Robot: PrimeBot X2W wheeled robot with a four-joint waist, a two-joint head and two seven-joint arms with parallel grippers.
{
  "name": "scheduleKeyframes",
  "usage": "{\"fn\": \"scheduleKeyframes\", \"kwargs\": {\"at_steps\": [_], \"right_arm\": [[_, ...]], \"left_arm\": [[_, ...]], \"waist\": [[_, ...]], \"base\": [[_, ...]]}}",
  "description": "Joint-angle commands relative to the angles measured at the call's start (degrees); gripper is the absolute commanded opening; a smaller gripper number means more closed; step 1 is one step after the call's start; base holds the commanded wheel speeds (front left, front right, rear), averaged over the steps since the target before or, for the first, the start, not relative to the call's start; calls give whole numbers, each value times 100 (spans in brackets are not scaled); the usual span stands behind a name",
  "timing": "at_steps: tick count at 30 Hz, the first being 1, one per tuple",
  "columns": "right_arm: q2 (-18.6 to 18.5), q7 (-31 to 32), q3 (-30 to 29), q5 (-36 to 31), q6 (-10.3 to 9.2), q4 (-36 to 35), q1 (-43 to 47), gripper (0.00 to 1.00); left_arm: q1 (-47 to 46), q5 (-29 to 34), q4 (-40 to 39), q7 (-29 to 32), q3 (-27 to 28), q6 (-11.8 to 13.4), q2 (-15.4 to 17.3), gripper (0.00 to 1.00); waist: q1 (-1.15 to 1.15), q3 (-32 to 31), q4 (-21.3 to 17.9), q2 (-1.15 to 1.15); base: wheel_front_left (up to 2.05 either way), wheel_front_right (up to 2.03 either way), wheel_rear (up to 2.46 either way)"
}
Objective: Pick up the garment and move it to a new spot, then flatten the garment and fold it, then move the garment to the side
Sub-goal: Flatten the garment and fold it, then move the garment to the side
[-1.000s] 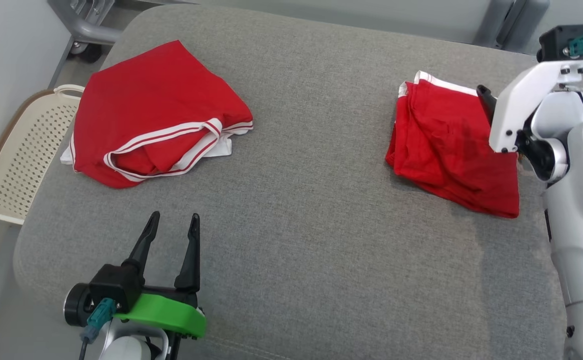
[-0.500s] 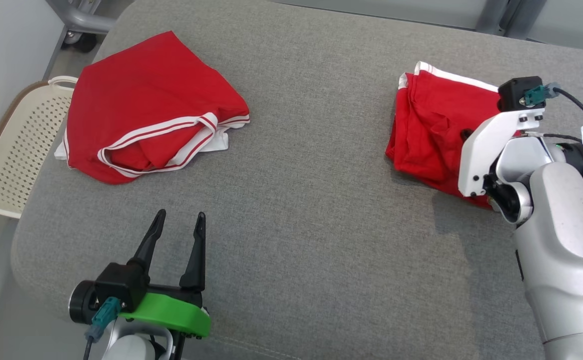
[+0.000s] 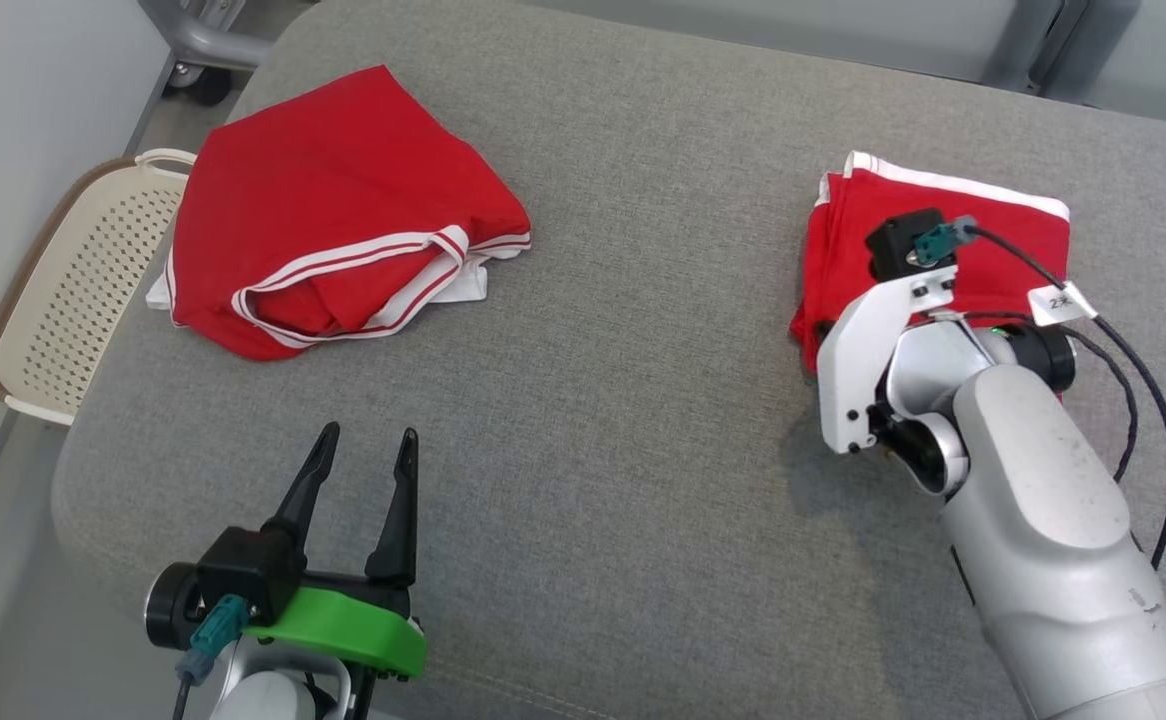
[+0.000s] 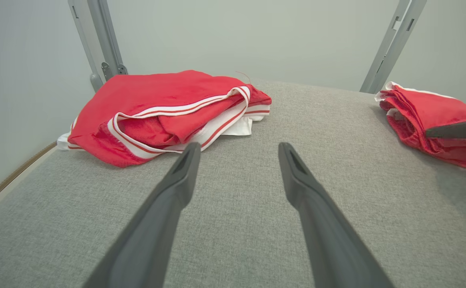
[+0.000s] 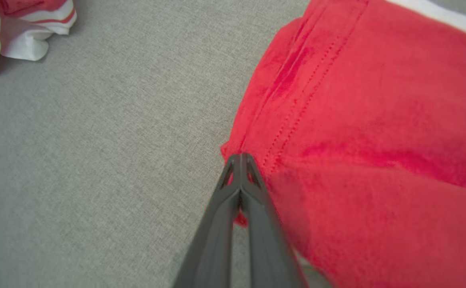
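Note:
A folded red garment with a white band lies at the right of the grey cushion; it also shows in the left wrist view and the right wrist view. My right gripper is shut, its tips low at this garment's left edge, with no cloth visibly between the fingers. My wrist hides the garment's near part. A second, crumpled red garment with white stripes lies at the far left. My left gripper stands open and empty near the front edge.
A cream perforated basket sits off the cushion's left edge on the floor. A grey metal frame with a wheel stands behind the far left corner. Bare cushion lies between the two garments.
My right arm swung down and left over the folded garment, and its gripper went from open to shut on the way to the garment's left edge. The head camera shifted. The left gripper stayed put.

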Motion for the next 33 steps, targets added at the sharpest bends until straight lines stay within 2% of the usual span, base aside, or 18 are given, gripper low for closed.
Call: {"fn": "scheduleKeyframes", "kwargs": {"at_steps": [1,9,10,11,12,16,20,28,33], "right_arm": [[22,-5,109,99,0,24,64,0],[146,-77,492,275,0,139,-22,0],[156,-97,517,339,0,106,-70,27],[156,-123,533,397,0,66,-122,80],[162,-135,511,446,0,37,-160,100],[152,-73,377,491,0,-188,-288,100],[12,72,-32,312,0,-475,-322,100],[-47,278,-1358,-311,0,-836,-124,100],[107,292,-2065,-586,0,-774,-68,100]], "left_arm": [[11,-35,14,-4,0,-13,32,100],[104,-17,33,-4,32,-13,50,100],[115,-15,29,-3,44,-13,53,100],[127,-11,32,-3,54,-13,60,100],[139,-11,30,-4,71,-13,67,100],[214,9,6,-4,152,-13,91,100],[282,50,-52,-3,223,-12,86,100],[247,63,-152,-3,229,-12,72,100],[108,44,-173,-4,152,-12,55,100]], "waist": [[0,-41,17,0],[0,-167,0,0],[0,-186,-12,0],[0,-209,-26,0],[0,-236,-44,0],[0,-342,-138,0],[0,-395,-249,0],[0,-263,-457,0],[0,-94,-467,0]], "base": [[0,0,0],[0,0,0],[0,0,0],[0,0,0],[0,0,0],[0,0,0],[0,0,0],[0,0,0],[0,0,0]]}}
